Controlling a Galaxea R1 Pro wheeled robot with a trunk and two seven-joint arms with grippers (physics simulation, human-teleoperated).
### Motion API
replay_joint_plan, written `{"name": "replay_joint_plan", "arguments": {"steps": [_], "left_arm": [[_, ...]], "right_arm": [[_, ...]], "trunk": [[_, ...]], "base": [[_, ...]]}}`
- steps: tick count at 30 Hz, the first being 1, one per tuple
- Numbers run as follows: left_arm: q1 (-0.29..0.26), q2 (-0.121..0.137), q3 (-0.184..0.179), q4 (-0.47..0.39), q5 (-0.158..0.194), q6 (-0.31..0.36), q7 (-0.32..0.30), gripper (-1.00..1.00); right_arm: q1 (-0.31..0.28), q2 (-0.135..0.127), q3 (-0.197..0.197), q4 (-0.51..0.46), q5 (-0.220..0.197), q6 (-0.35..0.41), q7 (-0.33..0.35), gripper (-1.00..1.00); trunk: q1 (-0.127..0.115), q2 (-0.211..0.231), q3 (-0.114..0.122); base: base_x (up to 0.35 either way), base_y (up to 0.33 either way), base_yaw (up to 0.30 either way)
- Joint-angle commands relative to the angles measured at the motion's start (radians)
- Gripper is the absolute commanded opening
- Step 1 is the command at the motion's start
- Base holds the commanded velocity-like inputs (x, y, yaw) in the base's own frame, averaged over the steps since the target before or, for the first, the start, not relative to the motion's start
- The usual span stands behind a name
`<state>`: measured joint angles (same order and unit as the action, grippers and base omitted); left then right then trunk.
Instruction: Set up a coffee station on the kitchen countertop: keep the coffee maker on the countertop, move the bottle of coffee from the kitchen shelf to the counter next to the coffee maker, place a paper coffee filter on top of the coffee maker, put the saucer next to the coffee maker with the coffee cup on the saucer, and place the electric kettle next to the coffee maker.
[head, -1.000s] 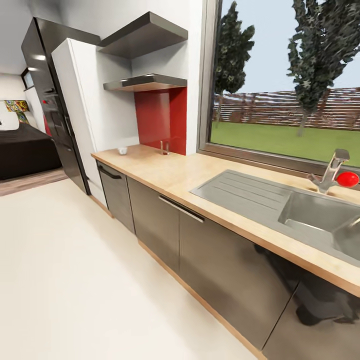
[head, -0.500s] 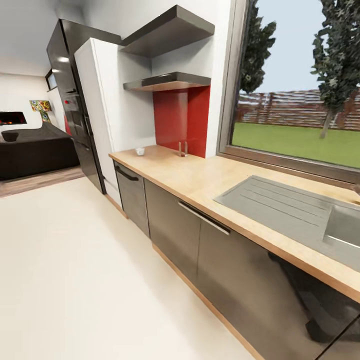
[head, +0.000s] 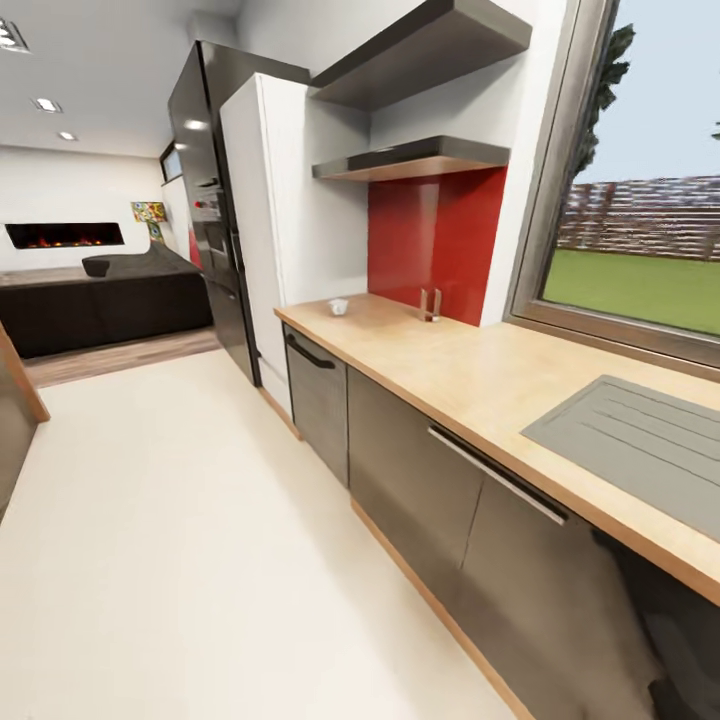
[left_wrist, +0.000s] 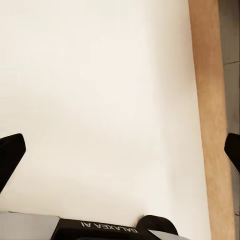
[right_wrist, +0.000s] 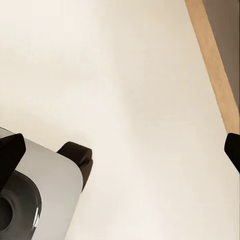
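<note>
The kitchen countertop (head: 470, 375) is a long light-wood worktop over glossy dark grey cabinets, running from the right foreground to the far wall. A tiny white coffee cup (head: 338, 306) stands near its far left end. Above that end, two dark grey kitchen shelf boards (head: 420, 160) hang against the red and white wall; I see them from below, so their tops are hidden. My left gripper (left_wrist: 120, 155) is open over the cream floor, with nothing between its black fingertips (left_wrist: 10, 155). My right gripper (right_wrist: 120, 150) is open too, above the floor beside the cabinet plinth.
A steel drainboard (head: 640, 445) is inset in the worktop at the right. A small upright metal piece (head: 430, 303) stands by the red wall. A white tall cabinet (head: 270, 230) and a black fridge (head: 205, 200) close off the counter's far end. Wide cream floor (head: 180, 520) lies to the left. My base (right_wrist: 35, 200) shows below the right gripper.
The head camera has swung left: sink basin, tap and red ball have slid out at the right, and the lounge with its fireplace has come into view. Nothing on the counter has moved.
</note>
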<state>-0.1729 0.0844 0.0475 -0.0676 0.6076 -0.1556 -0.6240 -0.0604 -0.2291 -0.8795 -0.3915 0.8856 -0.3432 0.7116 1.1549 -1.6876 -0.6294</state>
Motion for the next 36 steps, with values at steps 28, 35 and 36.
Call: {"name": "replay_joint_plan", "arguments": {"steps": [28, 35, 36], "left_arm": [[0.0, 0.0, 0.004, 0.002, -0.005, -0.004, -0.003, 1.0], [-0.001, 0.0, 0.004, 0.002, -0.005, -0.004, -0.003, 1.0], [-0.001, 0.0, 0.004, 0.002, -0.005, -0.004, -0.003, 1.0]], "right_arm": [[-0.001, 0.018, -0.01, 0.078, 0.202, -0.005, 0.0, 1.0], [-0.001, 0.017, -0.008, 0.078, 0.201, -0.004, 0.0, 1.0], [-0.001, 0.017, -0.008, 0.078, 0.201, -0.004, 0.0, 1.0]], "trunk": [[0.0, 0.0, -0.001], [0.0, 0.0, -0.001], [0.0, 0.0, -0.001]], "base": [[0.249, 0.226, 0.158], [0.322, 0.054, 0.001], [0.327, 0.011, 0.0]]}}
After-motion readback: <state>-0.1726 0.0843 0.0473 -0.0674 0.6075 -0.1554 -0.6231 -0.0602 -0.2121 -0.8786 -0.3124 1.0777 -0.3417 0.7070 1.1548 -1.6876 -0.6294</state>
